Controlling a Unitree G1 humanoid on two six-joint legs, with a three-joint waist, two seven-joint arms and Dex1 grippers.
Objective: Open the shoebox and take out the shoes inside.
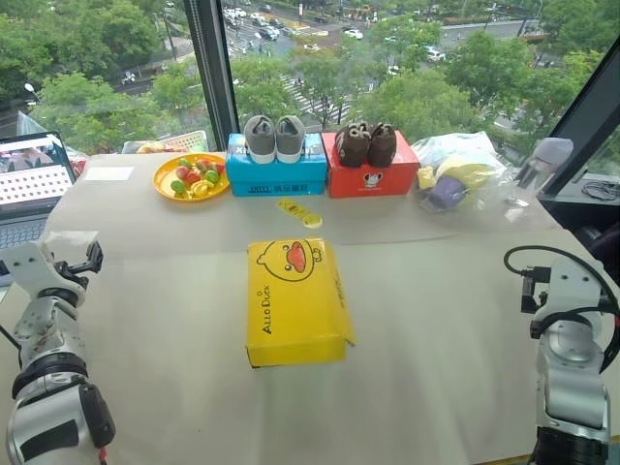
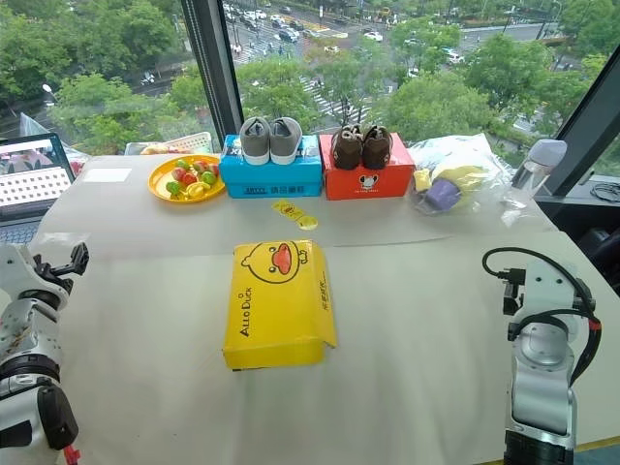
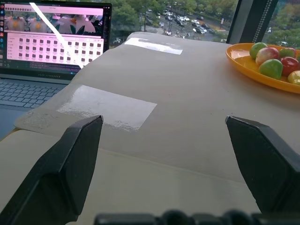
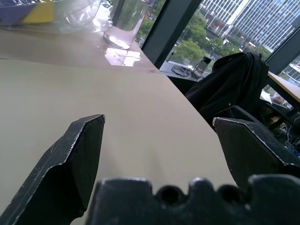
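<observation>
The shoebox (image 1: 294, 300) lies shut in the middle of the tabletop (image 1: 436, 329), its yellow lid on and its long axis running from near to far, the duck face at the far end. It sits between the two arms and well apart from both. The left gripper (image 3: 178, 154), at the near left edge, has its fingers spread with nothing between them; the right gripper (image 4: 159, 154), at the near right edge, is likewise spread and bare. Neither arm looks clearly nearer; each would have to swing inward toward a long side of the lid.
</observation>
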